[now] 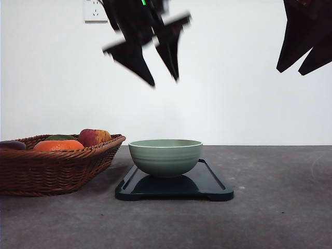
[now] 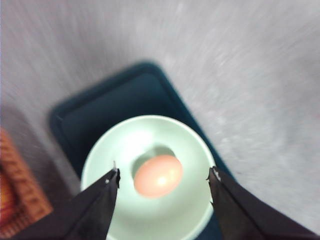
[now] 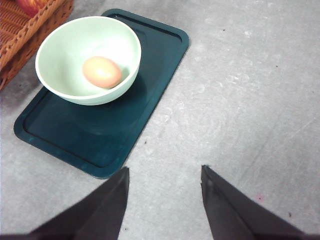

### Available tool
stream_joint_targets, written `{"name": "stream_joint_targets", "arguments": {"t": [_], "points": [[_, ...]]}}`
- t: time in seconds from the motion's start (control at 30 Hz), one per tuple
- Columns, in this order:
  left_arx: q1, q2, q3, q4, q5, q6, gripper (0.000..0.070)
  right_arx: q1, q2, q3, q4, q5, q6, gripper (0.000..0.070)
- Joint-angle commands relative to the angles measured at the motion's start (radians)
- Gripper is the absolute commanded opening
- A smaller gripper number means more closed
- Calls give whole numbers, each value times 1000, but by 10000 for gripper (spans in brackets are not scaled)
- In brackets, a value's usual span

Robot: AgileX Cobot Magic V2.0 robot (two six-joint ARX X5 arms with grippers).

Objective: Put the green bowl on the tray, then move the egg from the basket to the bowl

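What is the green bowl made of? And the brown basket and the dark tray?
The green bowl looks like glazed ceramic: smooth, softly shiny, with faint ridges outside. The basket is woven wicker; you can see the brown strands crossing. The tray looks like glossy plastic or lacquer, dark with a soft sheen, but I can't tell which.

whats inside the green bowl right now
One egg lies on the floor of the green bowl, seen from both wrist cameras. Nothing else shows inside. In the front view the bowl's wall hides its contents.
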Motion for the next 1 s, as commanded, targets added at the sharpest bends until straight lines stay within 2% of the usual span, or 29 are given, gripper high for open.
{"name": "stream_joint_targets", "arguments": {"t": [0.0, 0.23, 0.47, 0.73, 0.97], "points": [[-5, -30, -60, 29, 2, 17, 360, 5, 8, 6, 4, 0, 10, 277], [6, -316, -419, 190, 1, -21, 360, 6, 8, 6, 4, 0, 10, 278], [46, -607, -695, 227, 1, -34, 356, 7, 8, 6, 4, -1, 9, 277], [148, -827, -880, 222, 1, -102, 354, 7, 8, 6, 4, -14, 9, 278], [220, -858, -918, 222, 1, -103, 351, 7, 8, 6, 2, -71, 6, 278]]}}
